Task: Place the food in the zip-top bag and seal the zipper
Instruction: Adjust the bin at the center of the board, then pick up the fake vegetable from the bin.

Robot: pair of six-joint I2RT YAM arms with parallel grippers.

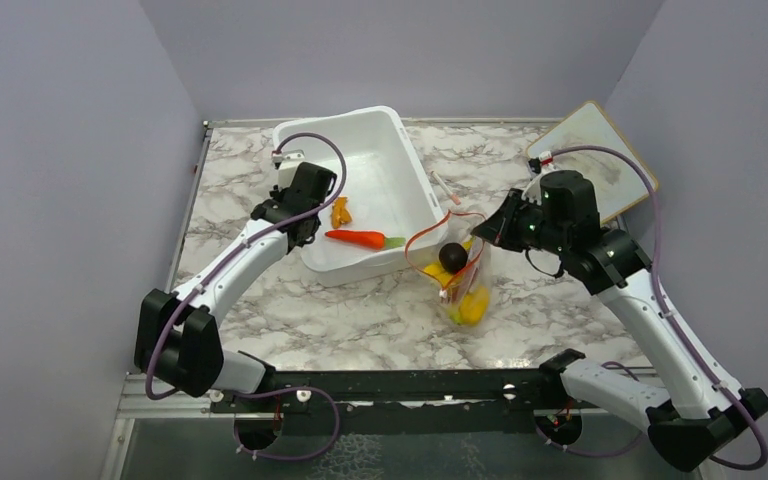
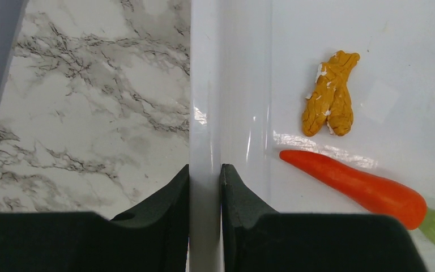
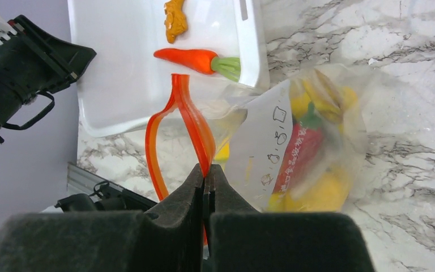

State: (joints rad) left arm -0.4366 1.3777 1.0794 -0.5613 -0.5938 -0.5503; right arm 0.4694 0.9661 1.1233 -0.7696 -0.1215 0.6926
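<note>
1. Zip-top bag (image 1: 457, 285) lies on the marble worktop (image 1: 360, 320), just beside the near right corner of the white tub (image 1: 400, 140) and between the two arms. Its mouth gapes toward the tub.
2. Through the clear film show yellow pieces (image 1: 473, 305) and a red chili (image 3: 301, 148) (green-stemmed). The dark round fruit (image 1: 451, 256) sits at the mouth, and I cannot tell whether it is fully inside.
3. Zipper (image 3: 195, 122) is unsealed, its red-orange strip standing in an open loop.
4. Right tool (image 3: 207, 170) is pressed together on that strip, pinching one side of the loop and holding the mouth up.
5. Left tool (image 2: 205, 173) pinches the tub's left wall, with one finger outside over the worktop and one inside the tub.
6. Two foods lie on the tub floor: the orange carrot (image 2: 354, 184) with its green top, and the small orange bits (image 2: 329, 93) near it but not touching.
7. By my judgement more than half the food is bagged. The carrot and the bits remain to go in (perhaps by tipping the tub, given that grip), and after that comes the whole of the sealing.
8. A printed panel (image 3: 280, 141) on the bag carries small outlined symbols and a column of white characters on red, all too small to read. No brand shows on the tub or the arms.
</note>
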